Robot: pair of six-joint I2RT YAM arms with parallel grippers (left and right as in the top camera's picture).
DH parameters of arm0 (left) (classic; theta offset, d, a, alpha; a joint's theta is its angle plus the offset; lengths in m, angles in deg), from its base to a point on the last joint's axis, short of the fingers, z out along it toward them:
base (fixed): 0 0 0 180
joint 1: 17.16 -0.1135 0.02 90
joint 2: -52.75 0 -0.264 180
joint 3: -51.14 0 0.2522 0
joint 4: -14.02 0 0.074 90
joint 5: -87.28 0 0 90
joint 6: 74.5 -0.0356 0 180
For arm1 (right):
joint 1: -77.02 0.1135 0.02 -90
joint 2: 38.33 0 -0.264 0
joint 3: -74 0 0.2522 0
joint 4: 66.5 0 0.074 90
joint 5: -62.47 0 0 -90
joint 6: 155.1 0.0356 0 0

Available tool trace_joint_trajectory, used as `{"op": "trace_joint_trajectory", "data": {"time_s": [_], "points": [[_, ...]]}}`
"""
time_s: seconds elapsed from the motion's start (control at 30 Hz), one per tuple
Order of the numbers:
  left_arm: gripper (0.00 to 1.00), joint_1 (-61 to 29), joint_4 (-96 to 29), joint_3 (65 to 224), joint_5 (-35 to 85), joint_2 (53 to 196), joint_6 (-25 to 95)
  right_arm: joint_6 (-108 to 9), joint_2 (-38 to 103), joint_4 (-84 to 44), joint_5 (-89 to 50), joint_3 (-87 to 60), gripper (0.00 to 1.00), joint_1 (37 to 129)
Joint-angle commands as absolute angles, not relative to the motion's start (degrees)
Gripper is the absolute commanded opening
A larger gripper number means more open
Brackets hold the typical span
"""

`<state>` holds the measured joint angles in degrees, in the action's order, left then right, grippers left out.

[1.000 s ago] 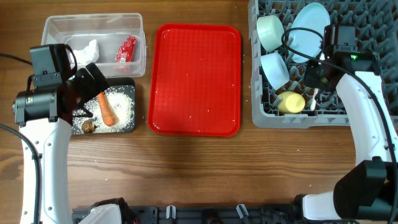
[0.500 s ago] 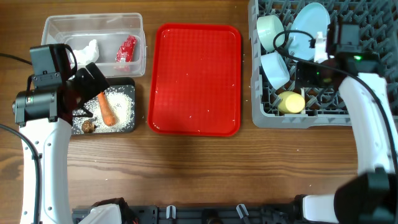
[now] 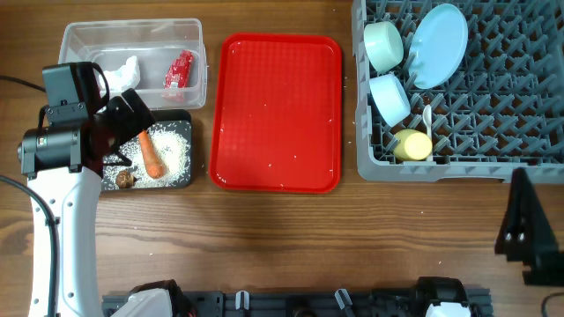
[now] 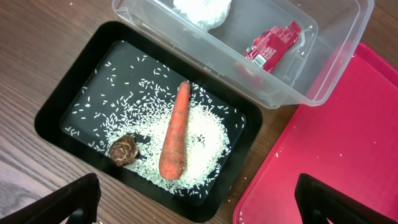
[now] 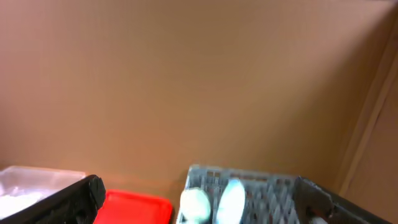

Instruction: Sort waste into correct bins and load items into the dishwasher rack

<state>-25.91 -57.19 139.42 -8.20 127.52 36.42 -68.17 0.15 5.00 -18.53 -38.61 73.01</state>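
The carrot [image 4: 175, 130], rice [image 4: 205, 134] and a brown scrap [image 4: 123, 150] lie in the black tray [image 3: 183, 119]. A napkin [image 4: 202, 9] and the red wrapper [image 4: 272, 42] sit in the clear tub [image 3: 79, 35]. In the grey rack [image 3: 441, 167] are the blue plate [image 3: 439, 33], two bowls [image 3: 382, 44] [image 3: 390, 97], the yellow cup [image 3: 411, 145] and the white spoon [image 3: 428, 119]. My left gripper [image 4: 199, 211] hovers open and empty over the tray. My right gripper [image 5: 205, 208] is open and empty, raised away from the rack and facing the wall.
The flat red tray [image 3: 278, 106] lies between the bins and the rack, with a few rice grains on it. My right arm [image 3: 526, 231] stands at the front right corner of the table. A brown cardboard wall [image 5: 199, 81] rises behind the table.
My right gripper opened, left the spoon in the rack and pulled back from the rack to the front right corner. The left arm has not moved.
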Motion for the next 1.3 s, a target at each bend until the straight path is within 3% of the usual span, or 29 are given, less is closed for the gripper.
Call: {"op": "trace_joint_trajectory", "data": {"time_s": [0.0,0.1,0.2,0.3,0.47,0.67,0.77,1.07,1.2,1.27], "points": [[1.0,-26.02,-57.06,140.12,-7.7,127.01,36.99,-67.71,-0.15,12.05,-17.55,-37.41,1.0,72.7],[1.0,-26.0,-57.06,140.12,-7.7,127.01,36.99,-70.16,-0.41,23.22,-18.82,-36.21,1.0,72.64],[1.0,-26.02,-57.06,140.12,-7.7,127.01,36.99,-76.39,-1.05,19.66,-19.1,-35.88,1.0,72.64],[1.0,-26.02,-57.06,140.12,-7.7,127.01,36.99,-81.86,-3.89,3.36,-19.08,-28.69,1.0,72.64],[1.0,-26.0,-57.06,140.12,-7.7,127.01,36.99,-82.01,-17.31,-40.23,-16.19,5.36,1.0,72.66],[1.0,-26.0,-57.06,140.12,-7.7,127.01,36.99,-84.52,-34.34,-59.13,3.7,42.61,1.0,72.66],[1.0,-26.02,-57.06,140.12,-7.7,127.01,36.99,-87.6,-37.99,-64.51,5.6,54.41,1.0,72.66],[1.0,-26.02,-57.06,140.12,-7.7,127.01,36.99,-85.44,-38.16,-58.26,-6.95,59.96,1.0,72.66],[1.0,-26.02,-57.06,140.12,-7.7,127.01,36.99,-68.79,-38.16,-53.73,-19.43,59.96,1.0,72.66],[1.0,-26.02,-57.06,140.12,-7.7,127.01,36.99,-66.58,-38.14,-53.06,-22.38,59.96,1.0,72.66]]}}
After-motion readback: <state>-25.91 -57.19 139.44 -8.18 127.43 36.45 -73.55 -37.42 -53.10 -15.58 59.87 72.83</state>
